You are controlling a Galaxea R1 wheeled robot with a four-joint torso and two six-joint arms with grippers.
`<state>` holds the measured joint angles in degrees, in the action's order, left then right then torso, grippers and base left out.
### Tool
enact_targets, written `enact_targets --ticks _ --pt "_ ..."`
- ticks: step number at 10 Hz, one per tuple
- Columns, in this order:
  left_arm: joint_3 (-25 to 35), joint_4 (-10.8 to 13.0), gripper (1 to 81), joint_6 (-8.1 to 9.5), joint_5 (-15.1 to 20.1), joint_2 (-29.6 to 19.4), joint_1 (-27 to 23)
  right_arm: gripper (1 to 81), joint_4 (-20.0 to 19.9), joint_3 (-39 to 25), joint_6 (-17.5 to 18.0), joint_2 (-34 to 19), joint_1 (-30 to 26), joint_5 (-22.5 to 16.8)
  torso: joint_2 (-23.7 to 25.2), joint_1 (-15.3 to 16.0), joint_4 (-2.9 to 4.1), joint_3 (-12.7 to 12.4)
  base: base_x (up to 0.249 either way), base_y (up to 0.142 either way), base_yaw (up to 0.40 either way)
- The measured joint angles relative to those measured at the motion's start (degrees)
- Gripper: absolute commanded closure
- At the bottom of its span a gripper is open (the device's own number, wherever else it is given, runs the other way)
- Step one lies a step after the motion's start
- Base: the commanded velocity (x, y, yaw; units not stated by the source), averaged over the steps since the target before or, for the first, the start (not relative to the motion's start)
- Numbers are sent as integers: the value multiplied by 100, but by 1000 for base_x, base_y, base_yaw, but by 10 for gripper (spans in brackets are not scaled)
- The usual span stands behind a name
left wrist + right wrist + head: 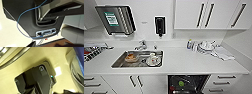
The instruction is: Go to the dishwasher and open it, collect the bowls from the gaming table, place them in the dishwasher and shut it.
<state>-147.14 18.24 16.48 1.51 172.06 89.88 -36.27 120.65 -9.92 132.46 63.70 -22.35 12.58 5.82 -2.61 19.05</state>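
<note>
The dishwasher [189, 83] stands open under the white counter, just right of the sink, and its dark interior with wire racks faces me. A small round green thing [181, 83] lies in the rack; it looks like the pale yellow-green bowl. The white and blue bowl and the gaming table are out of view. The left wrist view looks at my own dark body [25, 18] with a blue cable [18, 21] across it. In the right wrist view my dark plate [36, 79] hangs over a pale floor.
A steel sink [119, 62] holds dishes, with a tap [142, 45] behind it. Stacked dishes [205, 46] and a cloth [222, 53] lie on the counter at the right. White cabinet doors [137, 82] and drawers [224, 81] flank the dishwasher. A soap dispenser [159, 25] hangs on the wall.
</note>
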Motion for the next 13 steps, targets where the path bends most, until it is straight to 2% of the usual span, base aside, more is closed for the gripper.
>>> enact_targets --ticks 3,5,7,10,12,13 --pt "-5 0 10 0 2 2 2 10 7 510 -145 657 427 27 617 380 0 -5 0 0 0" --pt "-5 0 10 2 2 2 2 10 -110 702 -165 918 599 22 1045 647 0 -6 0 0 0" --pt "-5 0 10 2 9 2 15 10 -808 744 -167 957 614 -37 1456 905 0 -9 0 0 0" --pt "-5 0 10 0 20 0 30 10 -2402 920 -167 981 617 -124 2033 1266 0 -13 0 0 0" --pt "-5 0 10 2 28 2 68 10 -3032 1240 -167 1059 617 -83 2450 1528 0 -15 0 0 0" --pt "-10 0 10 2 38 2 94 10 -3206 1526 -167 1097 623 -129 2677 1666 0 -15 0 0 0"
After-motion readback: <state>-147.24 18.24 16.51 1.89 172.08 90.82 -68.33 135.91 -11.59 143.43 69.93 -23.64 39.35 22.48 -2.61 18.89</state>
